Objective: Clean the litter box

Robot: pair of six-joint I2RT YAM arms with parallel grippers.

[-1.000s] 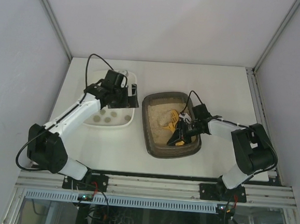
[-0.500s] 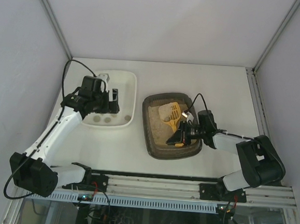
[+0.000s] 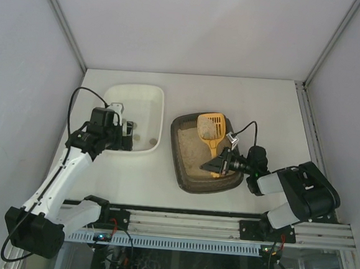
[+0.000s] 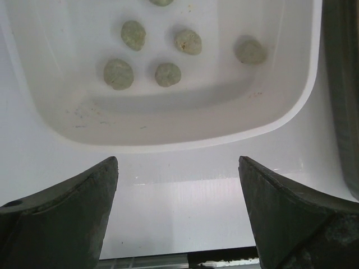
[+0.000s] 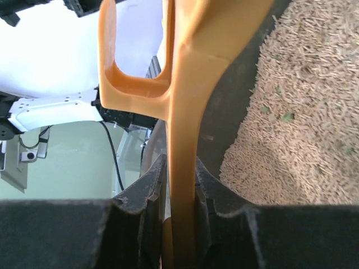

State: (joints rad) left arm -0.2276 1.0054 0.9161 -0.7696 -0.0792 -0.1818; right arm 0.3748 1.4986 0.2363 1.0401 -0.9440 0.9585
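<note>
The dark litter box (image 3: 187,180) holds pale beige litter (image 3: 194,149), which also shows in the right wrist view (image 5: 303,112). My right gripper (image 3: 219,167) is shut on the handle of the yellow slotted scoop (image 3: 210,127), whose head lies over the box's far rim. In the right wrist view the orange handle (image 5: 182,140) is pinched between my right gripper's jaws (image 5: 180,174). My left gripper (image 3: 124,136) is open and empty over the table at the near edge of the white tray (image 3: 152,101); in the left wrist view it (image 4: 178,174) frames bare table.
The white tray (image 4: 196,126) holds several grey-green clumps (image 4: 168,74). The litter box's dark rim (image 4: 343,84) shows at the right edge of the left wrist view. White walls enclose the table on three sides.
My left arm has drawn back from over the white tray to its near edge. My right gripper has risen a little and turned, swinging the scoop's head to the box's far rim.
</note>
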